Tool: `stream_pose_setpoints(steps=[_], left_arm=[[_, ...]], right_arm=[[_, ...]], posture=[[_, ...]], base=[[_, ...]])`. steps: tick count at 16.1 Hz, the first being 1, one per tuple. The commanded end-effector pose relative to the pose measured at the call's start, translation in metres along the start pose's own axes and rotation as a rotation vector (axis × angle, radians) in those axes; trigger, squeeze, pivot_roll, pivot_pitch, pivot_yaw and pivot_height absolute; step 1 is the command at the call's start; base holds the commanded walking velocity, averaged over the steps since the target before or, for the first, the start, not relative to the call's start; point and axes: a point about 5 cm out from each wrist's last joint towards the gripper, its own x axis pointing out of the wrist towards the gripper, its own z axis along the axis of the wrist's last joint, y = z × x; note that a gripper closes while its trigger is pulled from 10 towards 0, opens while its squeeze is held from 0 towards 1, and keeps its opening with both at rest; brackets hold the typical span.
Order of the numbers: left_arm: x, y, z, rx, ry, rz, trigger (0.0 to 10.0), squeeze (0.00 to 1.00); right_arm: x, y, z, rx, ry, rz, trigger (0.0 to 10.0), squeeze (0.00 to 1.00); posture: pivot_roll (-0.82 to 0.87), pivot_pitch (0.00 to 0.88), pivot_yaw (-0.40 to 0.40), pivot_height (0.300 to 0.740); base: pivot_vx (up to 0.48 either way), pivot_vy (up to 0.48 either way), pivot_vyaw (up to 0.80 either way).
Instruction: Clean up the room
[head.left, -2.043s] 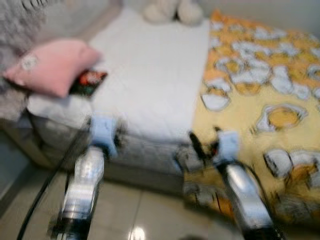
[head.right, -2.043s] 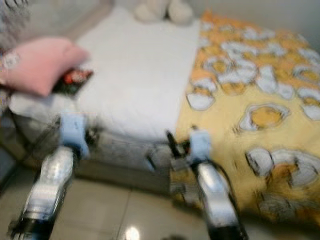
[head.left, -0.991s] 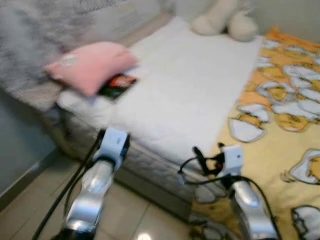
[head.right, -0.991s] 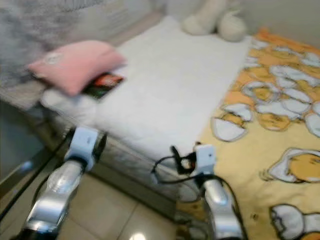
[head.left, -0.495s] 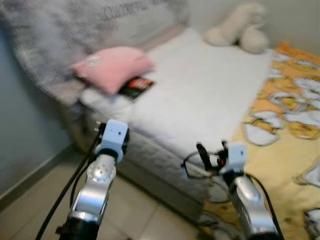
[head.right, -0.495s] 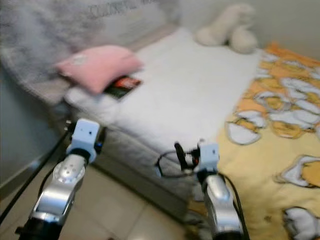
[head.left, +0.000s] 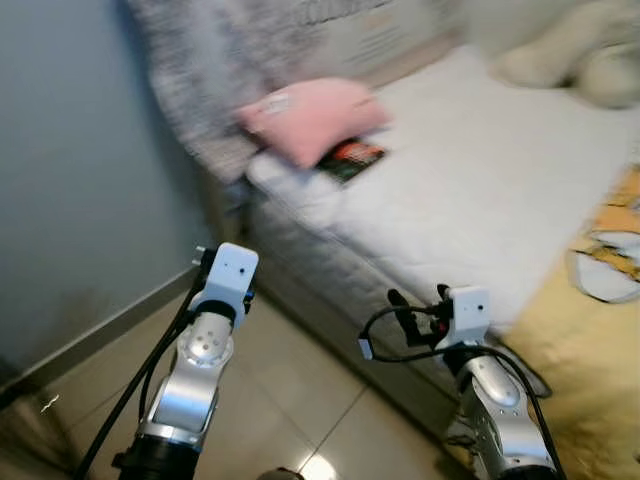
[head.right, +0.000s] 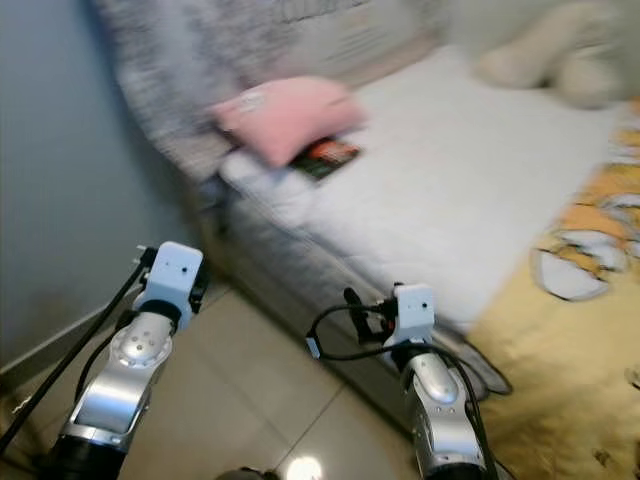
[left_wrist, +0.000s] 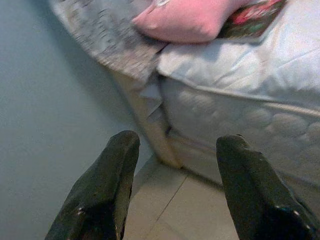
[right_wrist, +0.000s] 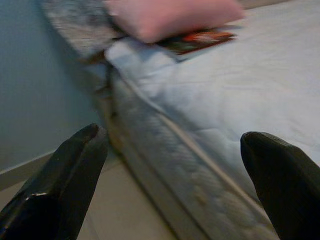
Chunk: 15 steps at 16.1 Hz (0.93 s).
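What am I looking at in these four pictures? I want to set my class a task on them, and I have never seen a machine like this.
This is a walking humanoid robot tidying a bedroom. The two wide pictures come from cameras in its head, looking down past its two silver arms. Each arm ends in a tool with two long black fingers: the left tool and the right tool. The two close pictures are taken from each wrist, looking along those fingers. Both tools are open and hold nothing.

Ahead is a bed with a white mattress. On it lie a pink pillow, a dark book partly tucked under the pillow, a cream soft toy and a yellow patterned blanket. The floor is pale tile.
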Motion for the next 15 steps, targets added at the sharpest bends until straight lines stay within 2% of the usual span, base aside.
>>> stream_pose_setpoints(steps=[1,4,6,7,8,9,10,11,13,15], left_arm=[[0.002,-0.005,0.003,-0.006,0.006,-0.001,10.0,0.00],[0.001,-0.004,0.002,-0.011,0.011,0.008,10.0,0.00],[-0.009,0.000,-0.010,-0.006,0.034,0.000,10.0,0.00],[-0.021,0.000,-0.024,-0.010,0.069,-0.023,10.0,0.00],[-0.024,0.000,-0.028,-0.024,0.079,-0.027,10.0,0.00],[-0.025,-0.002,-0.027,-0.041,0.070,-0.027,10.0,0.00],[-0.018,-0.004,-0.015,0.001,0.019,-0.018,10.0,0.00],[-0.011,-0.005,-0.004,-0.061,-0.023,-0.030,10.0,0.00],[-0.006,0.002,-0.002,-0.138,-0.009,0.021,10.0,0.00],[-0.005,0.007,-0.011,-0.209,0.058,0.070,10.0,0.00]], right_arm=[[-0.001,-0.005,-0.001,0.014,0.010,-0.008,10.0,0.11],[-0.002,-0.004,-0.003,0.019,0.023,0.002,10.0,0.12],[-0.005,-0.004,-0.005,0.022,0.033,0.011,10.0,0.13],[-0.009,-0.004,-0.009,0.019,0.050,0.023,10.0,0.15],[-0.011,-0.005,-0.011,0.018,0.057,0.026,10.0,0.15],[-0.012,-0.005,-0.012,0.012,0.066,0.038,10.0,0.17],[-0.012,-0.004,-0.017,0.001,0.100,0.067,10.0,0.20],[-0.011,-0.001,-0.020,-0.027,0.127,0.093,10.0,0.20],[-0.007,0.000,-0.022,-0.066,0.150,0.070,10.0,0.05],[-0.005,0.002,-0.013,-0.056,0.095,0.081,10.0,0.11]], posture=[[-0.02,0.000,0.004,0.740],[-0.01,0.001,0.006,0.740],[-0.01,0.000,0.009,0.740],[-0.01,0.000,0.010,0.740],[-0.01,0.000,0.010,0.740],[0.00,0.000,0.004,0.740],[0.00,0.000,0.001,0.740],[0.00,0.000,0.001,0.740],[-0.01,0.000,0.002,0.740],[-0.01,0.000,0.000,0.740]], base=[[0.000,-0.435,0.60],[0.000,-0.437,0.60],[0.000,-0.439,0.59],[0.000,-0.439,0.59],[0.000,-0.439,0.59],[0.000,-0.416,0.58],[0.000,0.000,0.58],[0.000,0.000,0.58],[0.480,0.000,0.00],[0.480,0.000,0.31]])
